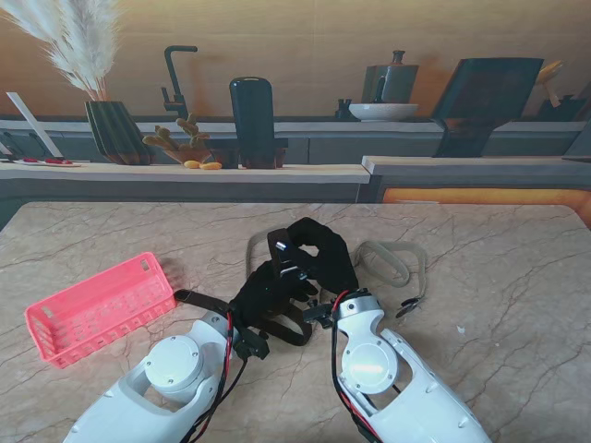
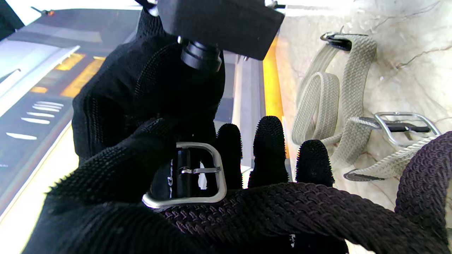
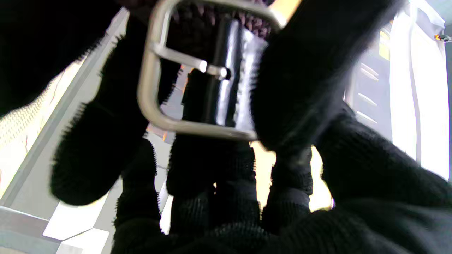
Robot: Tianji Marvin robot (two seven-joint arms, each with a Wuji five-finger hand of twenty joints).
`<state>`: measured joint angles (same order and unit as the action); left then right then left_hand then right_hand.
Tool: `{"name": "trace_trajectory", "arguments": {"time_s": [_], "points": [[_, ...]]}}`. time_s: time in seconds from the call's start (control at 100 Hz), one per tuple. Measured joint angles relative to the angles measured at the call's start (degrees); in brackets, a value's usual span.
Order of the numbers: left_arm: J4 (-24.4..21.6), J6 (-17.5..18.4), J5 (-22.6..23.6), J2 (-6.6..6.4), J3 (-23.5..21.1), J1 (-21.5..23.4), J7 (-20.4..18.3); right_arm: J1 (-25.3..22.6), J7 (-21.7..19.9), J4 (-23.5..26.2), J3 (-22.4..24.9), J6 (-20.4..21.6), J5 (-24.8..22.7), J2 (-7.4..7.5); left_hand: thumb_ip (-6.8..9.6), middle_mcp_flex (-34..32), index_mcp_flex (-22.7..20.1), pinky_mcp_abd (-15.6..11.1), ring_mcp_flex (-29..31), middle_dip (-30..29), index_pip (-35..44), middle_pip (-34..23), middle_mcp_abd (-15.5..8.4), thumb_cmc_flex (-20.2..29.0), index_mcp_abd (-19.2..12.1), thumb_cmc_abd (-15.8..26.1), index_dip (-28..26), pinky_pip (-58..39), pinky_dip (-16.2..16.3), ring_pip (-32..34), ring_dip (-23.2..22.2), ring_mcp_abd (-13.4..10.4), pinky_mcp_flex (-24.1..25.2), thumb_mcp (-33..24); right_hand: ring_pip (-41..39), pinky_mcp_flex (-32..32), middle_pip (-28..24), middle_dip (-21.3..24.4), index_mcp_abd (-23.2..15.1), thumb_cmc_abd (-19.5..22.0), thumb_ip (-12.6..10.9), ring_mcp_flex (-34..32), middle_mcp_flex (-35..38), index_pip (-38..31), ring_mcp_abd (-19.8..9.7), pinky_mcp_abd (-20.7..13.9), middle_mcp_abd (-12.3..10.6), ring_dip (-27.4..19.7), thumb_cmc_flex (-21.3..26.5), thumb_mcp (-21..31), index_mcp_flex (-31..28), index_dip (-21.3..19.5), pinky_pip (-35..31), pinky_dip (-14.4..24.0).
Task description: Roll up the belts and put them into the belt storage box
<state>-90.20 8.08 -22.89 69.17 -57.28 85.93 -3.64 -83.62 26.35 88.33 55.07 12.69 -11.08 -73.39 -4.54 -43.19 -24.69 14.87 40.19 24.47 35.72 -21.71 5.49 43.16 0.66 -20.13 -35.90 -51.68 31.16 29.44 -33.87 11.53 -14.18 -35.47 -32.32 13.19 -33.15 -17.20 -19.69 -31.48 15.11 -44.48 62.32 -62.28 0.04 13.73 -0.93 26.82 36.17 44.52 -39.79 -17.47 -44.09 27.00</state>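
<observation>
Two gloved robot hands are meeting over the veined marble bench. Left of them, the pink slotted plastic box is lying apart. The left robot hand and right robot hand are both pinching the dark braided belt near its squared metal buckle. Right of them, the beige woven belt is lying looped.
</observation>
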Motion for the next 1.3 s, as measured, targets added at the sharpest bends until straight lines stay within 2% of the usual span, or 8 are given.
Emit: {"name": "trace_trajectory", "arguments": {"time_s": [0.19, 0.29, 0.43, 0.63, 0.8, 0.95, 1.16, 1.3], "points": [[-0.47, -1.12, -2.23, 0.49, -0.05, 0.39, 0.79, 0.53, -0.49, -0.47, -0.63, -0.09, 0.85, -0.07, 0.00, -3.25, -3.88, -0.02, 0.69, -4.81, -0.75, 2.18, -0.33, 9.39, -0.95, 0.32, 1.71, -0.11, -0.01, -0.06, 1.18, -0.30, -0.45, 4.48, 0.00, -0.09, -0.01, 0.00, 0.01, 0.42, 0.00, 0.00, -0.28, 0.00, 0.15, 0.01, 0.18, 0.00, 0.01, 0.00, 0.16, -0.06, -0.01, -0.57], [-0.55, -0.98, -2.00, 0.66, 0.14, 0.47, 1.79, 0.61, -0.66, -0.62, -0.70, -0.18, 0.94, -0.11, 0.00, -11.36, -7.76, -0.02, 3.75, 4.49, 6.89, 0.64, -0.82, 15.02, -2.16, 0.32, 1.47, -1.00, -0.01, 2.77, 0.47, -0.67, -1.01, 8.17, 0.00, -0.11, -0.54, 0.00, 0.01, 0.42, 0.00, 0.00, -0.28, 0.00, 0.25, 0.02, 0.60, 0.00, 0.01, 0.00, 0.16, -0.10, -0.01, -0.62], [-0.95, -0.99, -2.87, 0.80, -0.02, 0.84, 1.71, 0.48, -0.64, -0.59, -0.34, -0.29, 0.52, -0.13, 0.00, -12.74, -8.22, -0.03, 4.47, 20.04, 15.31, -6.71, -0.82, 13.07, -2.17, 0.23, -2.58, -2.04, -0.01, 10.16, -5.89, -0.68, -1.24, 8.45, 0.00, -0.11, -0.69, -0.04, 0.01, 0.42, 0.00, 0.00, -0.28, 0.01, 0.28, 0.04, 0.63, 0.00, 0.01, -0.20, 0.16, -0.39, -0.01, -0.66], [-0.89, -0.95, -1.07, 0.80, -0.02, 0.77, 1.63, -0.65, -0.86, 0.23, 1.20, -0.20, -1.29, 0.08, 0.07, -10.28, -1.49, -0.07, 4.43, 37.02, 24.16, -27.41, -0.88, 7.65, -3.09, -2.30, -16.56, -4.56, 2.04, 20.32, -16.47, -0.83, -0.96, 7.37, -0.15, -0.38, -0.72, -0.42, 0.01, 0.42, 0.01, 0.76, -0.43, 0.02, 0.89, 0.07, 1.57, 0.00, 0.01, -0.62, 0.16, -0.42, -0.01, -0.67], [-0.90, -1.59, -0.18, 0.76, -0.19, 0.78, 1.56, -1.74, -2.29, 1.27, 2.53, 0.03, -2.72, 0.86, 0.07, -10.26, 1.16, -0.07, 5.08, 37.54, 24.42, -31.81, -0.88, 7.65, -1.90, -1.69, -19.37, -6.24, 3.55, 21.74, -18.57, -0.88, -1.90, 8.70, -0.69, -0.74, -1.45, -0.52, 0.01, 0.42, 0.02, 1.91, -2.55, 0.16, 1.90, 0.71, 3.48, 0.00, 0.01, -0.62, 0.16, -0.42, -0.01, -0.68], [-0.91, -2.14, -0.82, 0.69, -0.46, 0.81, 0.68, -2.28, -3.37, 1.74, 3.12, 0.23, -3.21, 1.55, 0.07, -10.26, 3.94, 0.13, 5.11, 29.86, 24.46, -18.84, -0.12, 10.99, 0.00, 0.62, -19.95, -6.16, 2.74, 12.71, -9.91, 1.08, -3.41, 11.21, -0.69, -0.79, -1.57, -0.57, 0.01, 0.43, 0.02, 3.04, -3.99, 0.61, 2.24, 0.73, 4.12, 0.00, 0.02, -0.62, 0.16, -0.42, -0.01, -0.69], [-0.92, -2.28, -3.21, 0.57, -0.87, 0.86, -1.00, -2.55, -3.92, 1.74, 3.52, 0.97, -4.04, 1.99, 0.07, -11.48, 0.82, 2.35, 7.46, 24.41, 19.03, -19.67, 1.75, 19.12, 2.14, 4.33, -10.63, -7.50, 2.19, 15.12, -8.60, 2.75, -6.14, 16.47, -0.69, -0.81, -1.97, -0.65, 0.01, 0.43, 0.02, 3.14, -4.71, 0.78, 2.31, 0.75, 4.29, -0.01, 0.02, -0.62, 0.16, -0.42, -0.01, -0.69], [-0.75, -2.05, -3.72, 0.28, -0.94, 0.71, -3.12, -2.74, -5.06, 1.74, 4.07, 1.15, -4.70, 2.30, -0.61, -13.97, -1.79, 3.73, 10.77, 28.85, 19.86, -28.05, 2.13, 12.92, 2.12, 1.57, -14.38, -11.01, 4.36, 23.62, -14.32, 2.78, -8.57, 2.82, -0.69, -0.81, -2.23, -1.18, 0.51, 0.45, 0.02, 3.15, -4.87, 0.80, 2.52, 0.76, 4.55, -0.01, 0.02, -0.62, 0.16, -0.42, -0.01, -0.69]]}}
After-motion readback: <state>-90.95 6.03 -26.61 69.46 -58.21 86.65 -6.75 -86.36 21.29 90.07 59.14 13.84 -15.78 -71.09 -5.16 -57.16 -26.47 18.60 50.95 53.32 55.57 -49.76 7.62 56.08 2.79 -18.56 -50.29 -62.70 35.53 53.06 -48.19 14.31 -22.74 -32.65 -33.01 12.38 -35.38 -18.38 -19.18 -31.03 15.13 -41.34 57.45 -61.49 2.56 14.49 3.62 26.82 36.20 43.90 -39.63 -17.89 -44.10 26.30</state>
